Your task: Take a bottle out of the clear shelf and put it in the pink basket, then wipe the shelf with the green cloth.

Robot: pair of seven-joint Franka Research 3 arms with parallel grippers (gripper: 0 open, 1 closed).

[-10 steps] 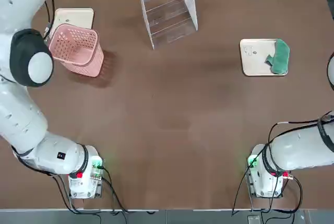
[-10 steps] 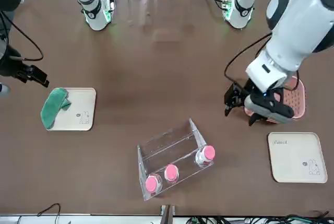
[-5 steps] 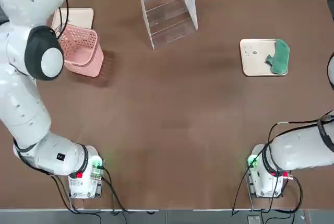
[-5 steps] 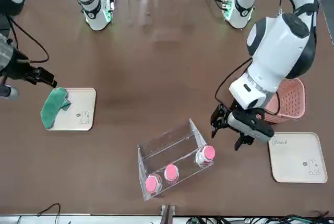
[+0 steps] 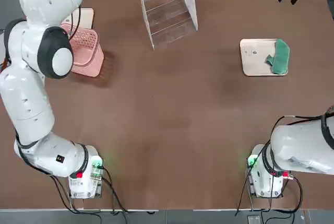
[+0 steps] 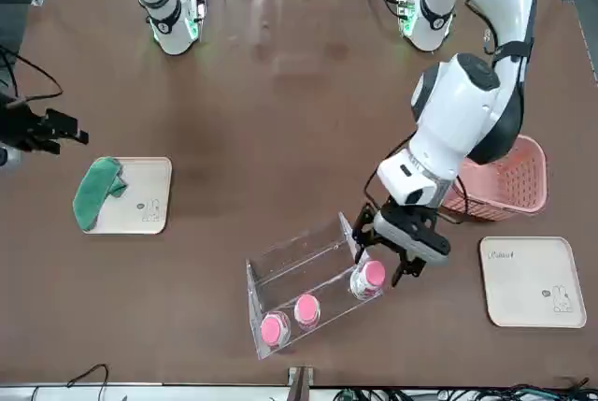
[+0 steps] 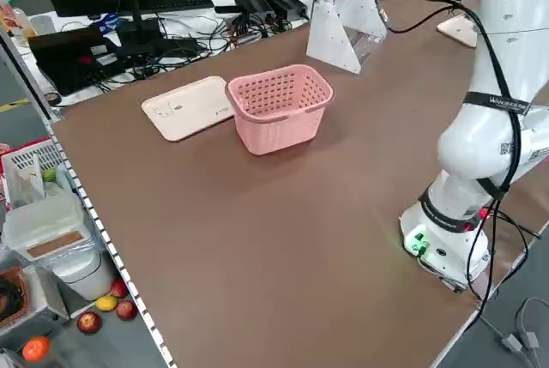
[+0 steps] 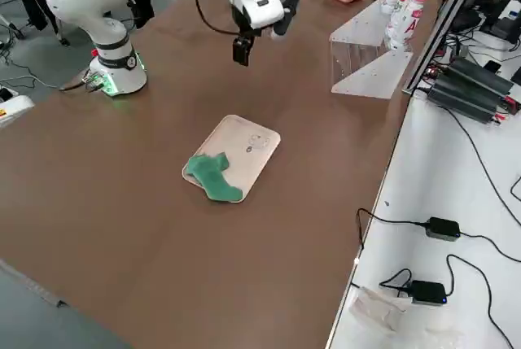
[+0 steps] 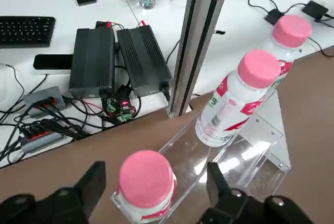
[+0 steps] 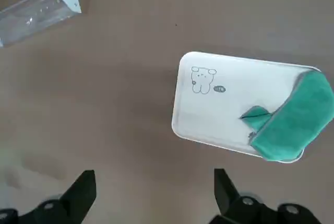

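Near the worktop's (image 5: 156,109) far edge, left of its middle, you have three slim white plastic bottles with pink caps (image 6: 367,279) in the clear stepped acrylic shelf (image 6: 304,279). Their caps point up and their long axes run roughly upright; you cannot tell any slight lean. The row lies obliquely to the far edge, its left end closer to the robot.

Your left tool (image 6: 378,268) is just beside that left end, its fingers apart and holding nothing; contact with the shelf is unclear. Your right tool (image 10: 155,182) is moving above the right part of the worktop, also released.

The pink lattice plastic basket (image 7: 279,106) sits toward the far left corner, beside a flat cream tray (image 6: 533,284). Right of centre, the soft teal-green cloth (image 5: 281,57) lies on another cream tray (image 5: 253,57), overhanging its right edge.

The front view gives you all three caps, which the top view cuts off; the right side view adds the red label lettering, hidden from you in front.
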